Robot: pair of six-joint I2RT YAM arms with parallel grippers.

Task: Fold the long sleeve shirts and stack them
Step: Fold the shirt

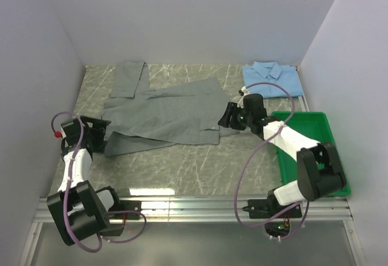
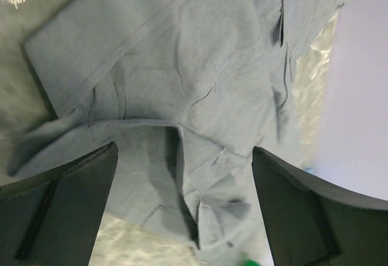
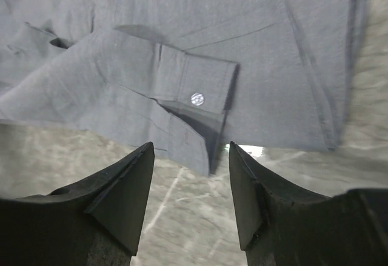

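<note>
Some grey shirt hidden under right end effector.

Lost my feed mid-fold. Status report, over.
Both open, empty: left gripper, right gripper. Mid-table, grey shirt spread, fold unfinished, cuff ahead of right gripper. Far right corner, light blue shirt folded. At right, green tray, apart from grey shirt.

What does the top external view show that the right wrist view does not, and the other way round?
Only the top view: the folded light blue shirt at the far right, the green tray and the left gripper. Only the right wrist view: the white button on the cuff. Both: the grey shirt, lying on the table, and the open right gripper at its edge.
</note>
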